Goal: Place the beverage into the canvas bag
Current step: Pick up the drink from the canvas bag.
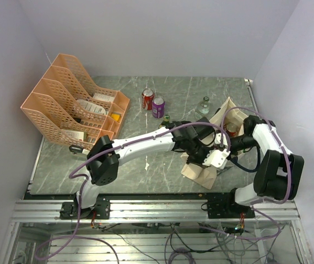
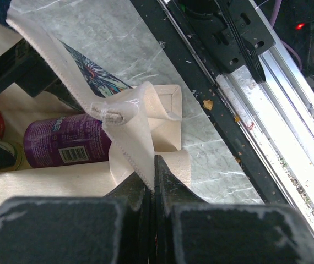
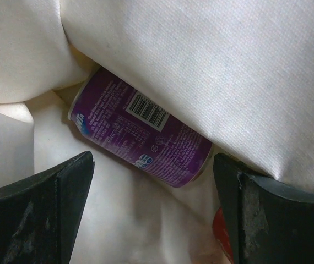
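A: The canvas bag [image 2: 162, 118] is pinched at its rim by the left gripper [image 2: 154, 165]. The right gripper [image 3: 152, 170] is poised inside, jaws spread wide, nothing gripped.

B: The purple can [image 3: 140, 132] is seen lying loose in there. Placement looks done, so a clean withdrawal is needed. Beyond, a grey marbled table [image 1: 63, 165] and pale walls [image 1: 162, 38].

We are finding the canvas bag [image 1: 201, 175] lying at the table's [image 1: 140, 177] right, a tipped can [image 3: 140, 135] resting inside it. Behind centre, a standing can [image 1: 147, 99] is sitting just beside a second can [image 1: 158, 106], with a bottle [image 1: 204, 105] to their right and file trays [image 1: 69, 104] far left.
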Robot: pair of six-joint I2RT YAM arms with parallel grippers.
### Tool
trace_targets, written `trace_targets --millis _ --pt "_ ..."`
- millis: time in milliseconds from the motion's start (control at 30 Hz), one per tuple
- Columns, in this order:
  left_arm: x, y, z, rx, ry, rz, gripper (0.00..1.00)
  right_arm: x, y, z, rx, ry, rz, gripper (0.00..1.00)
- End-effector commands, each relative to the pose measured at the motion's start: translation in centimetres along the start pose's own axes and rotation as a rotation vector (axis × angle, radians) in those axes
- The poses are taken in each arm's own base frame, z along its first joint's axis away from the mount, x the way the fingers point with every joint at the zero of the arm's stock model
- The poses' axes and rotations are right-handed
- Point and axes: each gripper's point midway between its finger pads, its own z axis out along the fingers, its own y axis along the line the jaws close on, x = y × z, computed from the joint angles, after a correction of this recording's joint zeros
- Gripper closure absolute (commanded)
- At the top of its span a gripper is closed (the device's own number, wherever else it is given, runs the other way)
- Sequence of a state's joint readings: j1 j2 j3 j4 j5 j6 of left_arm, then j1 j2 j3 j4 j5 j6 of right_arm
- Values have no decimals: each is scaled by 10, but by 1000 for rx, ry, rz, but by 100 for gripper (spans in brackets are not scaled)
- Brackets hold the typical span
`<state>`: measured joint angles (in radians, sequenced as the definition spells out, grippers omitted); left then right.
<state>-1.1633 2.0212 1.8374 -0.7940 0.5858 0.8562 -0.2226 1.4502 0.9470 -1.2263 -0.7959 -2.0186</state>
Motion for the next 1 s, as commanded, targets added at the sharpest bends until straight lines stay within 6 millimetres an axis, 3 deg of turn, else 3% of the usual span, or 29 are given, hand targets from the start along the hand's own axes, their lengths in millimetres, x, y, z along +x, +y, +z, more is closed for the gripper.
trace_targets --millis 0,467,967 --pt "22 -10 -17 28 49 -92 93 13 11 16 -128 -20 -231 9" --pt "28 0 -19 27 44 -121 93 20 -1 46 -246 -13 -423 7" --pt "32 0 -19 34 47 -133 93 50 18 66 -410 119 -541 9"
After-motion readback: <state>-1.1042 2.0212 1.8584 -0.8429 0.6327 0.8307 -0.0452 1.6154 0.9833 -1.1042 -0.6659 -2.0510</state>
